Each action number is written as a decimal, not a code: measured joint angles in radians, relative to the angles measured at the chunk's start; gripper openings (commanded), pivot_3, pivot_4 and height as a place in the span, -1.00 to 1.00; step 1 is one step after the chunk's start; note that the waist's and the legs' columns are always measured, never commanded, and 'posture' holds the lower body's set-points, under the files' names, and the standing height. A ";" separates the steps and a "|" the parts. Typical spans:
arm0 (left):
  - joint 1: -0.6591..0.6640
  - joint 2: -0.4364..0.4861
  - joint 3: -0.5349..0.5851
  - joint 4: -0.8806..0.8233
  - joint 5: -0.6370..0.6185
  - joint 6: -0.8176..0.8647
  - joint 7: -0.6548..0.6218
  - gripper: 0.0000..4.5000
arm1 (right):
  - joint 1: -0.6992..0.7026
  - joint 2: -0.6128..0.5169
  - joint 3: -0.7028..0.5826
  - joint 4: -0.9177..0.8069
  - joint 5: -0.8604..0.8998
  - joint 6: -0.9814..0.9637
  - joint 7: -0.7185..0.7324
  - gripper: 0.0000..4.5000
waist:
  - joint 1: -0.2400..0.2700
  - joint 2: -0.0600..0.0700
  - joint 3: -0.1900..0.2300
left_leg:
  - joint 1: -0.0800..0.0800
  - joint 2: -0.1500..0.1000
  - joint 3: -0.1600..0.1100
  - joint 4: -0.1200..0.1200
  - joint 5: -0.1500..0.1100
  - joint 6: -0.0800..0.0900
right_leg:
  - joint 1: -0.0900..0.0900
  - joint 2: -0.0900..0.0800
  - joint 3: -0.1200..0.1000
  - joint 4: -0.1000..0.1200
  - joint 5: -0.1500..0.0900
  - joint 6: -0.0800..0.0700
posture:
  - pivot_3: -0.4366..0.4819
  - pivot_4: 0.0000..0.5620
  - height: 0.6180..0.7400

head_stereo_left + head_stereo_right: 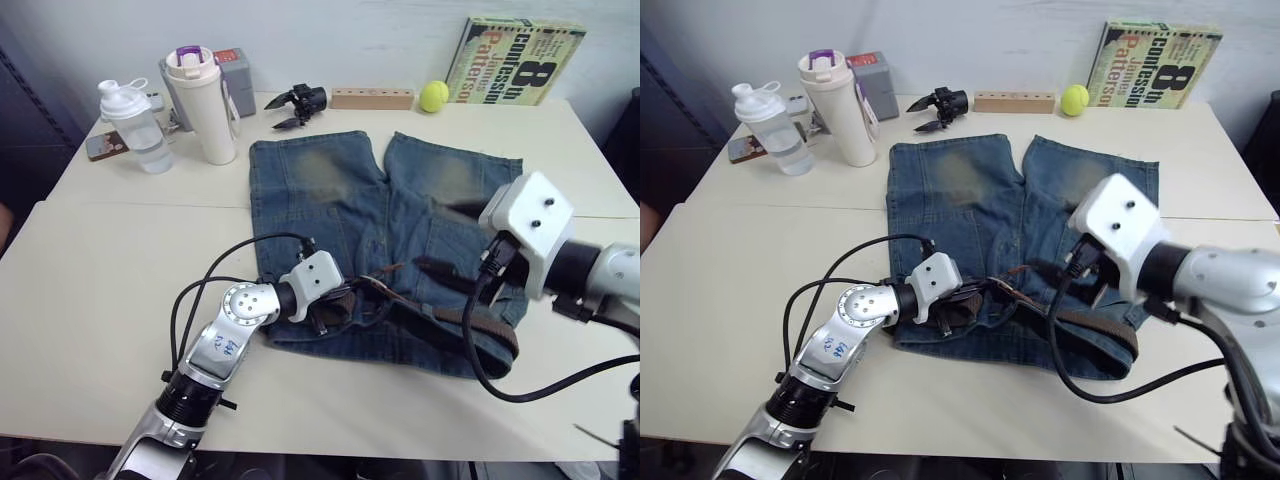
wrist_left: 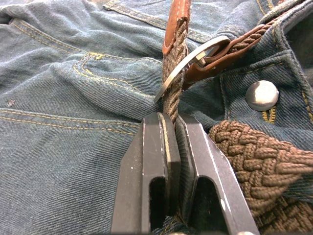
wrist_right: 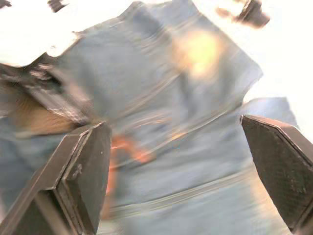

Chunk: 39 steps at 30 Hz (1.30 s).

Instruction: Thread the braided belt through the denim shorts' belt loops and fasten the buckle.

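Observation:
The denim shorts (image 1: 340, 210) lie flat on the white table, waistband toward me. The braided belt (image 1: 480, 325) runs along the waistband, and a loose coil of it (image 2: 254, 161) lies beside my left gripper. My left gripper (image 2: 171, 120) is shut on the belt's woven strap just below the buckle (image 2: 190, 61). The strap passes through this silver frame, and its tan leather tip (image 2: 176, 19) lies beyond it. A metal button (image 2: 262, 94) sits next to the buckle. My right gripper (image 1: 450, 240) hovers open over the shorts' right side, holding nothing. I cannot pick out the belt loops.
Along the far edge stand a clear shaker bottle (image 1: 135, 125), a white tumbler (image 1: 205, 105), a grey box (image 1: 235, 80), a black clamp-like tool (image 1: 295, 105), a wooden block (image 1: 372, 98), a tennis ball (image 1: 434, 96) and a book (image 1: 515, 60). Bare table lies left of the shorts.

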 measured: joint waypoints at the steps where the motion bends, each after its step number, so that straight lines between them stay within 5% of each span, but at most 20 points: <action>1: -0.001 0.000 -0.002 0.000 0.002 -0.001 0.000 -1.00 | 0.019 -0.038 0.085 0.020 -0.068 -0.100 -0.007 0.97 | 0.000 0.000 0.000 | 0.000 0.000 0.001 0.000 0.000 0.000 | 0.000 -0.001 0.001 0.000 0.000 0.001 | -0.05 -0.47 -0.36; 6: -0.005 0.000 -0.006 0.008 0.013 -0.012 0.002 -1.00 | 0.053 -0.070 0.341 0.172 -0.332 -0.453 -0.033 0.97 | -0.001 0.000 0.000 | 0.000 -0.001 0.003 0.000 0.000 0.001 | 0.000 -0.002 -0.001 0.000 0.002 0.004 | -0.05 -0.47 -0.36; 20: -0.006 -0.001 -0.013 0.009 0.033 -0.022 0.003 -1.00 | 0.037 0.025 0.437 0.325 -0.551 -0.668 -0.005 0.97 | -0.001 0.000 0.000 | 0.000 -0.001 0.002 0.001 0.000 0.001 | 0.000 -0.002 -0.001 0.000 0.002 0.004 | -0.05 -0.47 -0.36; 23: -0.005 -0.001 -0.014 0.007 0.035 -0.022 0.004 -1.00 | 0.050 0.039 0.437 0.332 -0.564 -0.680 0.006 0.63 | -0.001 0.000 0.000 | 0.000 -0.001 0.002 0.001 0.000 0.001 | 0.000 -0.002 -0.001 0.000 0.002 0.004 | -0.05 -0.47 -0.36; 31: 0.008 0.004 -0.015 -0.011 0.046 -0.014 0.011 -1.00 | 0.061 0.079 0.437 0.328 -0.599 -0.671 0.040 -0.99 | -0.002 0.000 0.000 | 0.000 -0.001 0.002 0.001 0.000 0.001 | 0.000 -0.001 -0.001 0.000 0.002 0.004 | -0.05 -0.47 -0.36; 36: 0.016 0.006 -0.009 -0.014 0.049 -0.013 0.016 -1.00 | 0.071 0.110 0.436 0.315 -0.619 -0.637 0.052 -0.99 | -0.002 0.000 0.000 | 0.000 0.000 0.002 0.001 0.000 0.001 | 0.000 -0.001 -0.001 0.000 0.002 0.004 | -0.05 -0.47 -0.36; 39: 0.021 0.001 0.010 -0.014 0.027 -0.010 0.011 -0.52 | 0.077 0.136 0.436 0.304 -0.635 -0.610 0.055 -1.00 | -0.004 0.000 0.000 | 0.000 0.000 0.002 0.001 0.000 0.001 | 0.000 -0.001 -0.001 0.000 0.002 0.004 | -0.05 -0.47 -0.36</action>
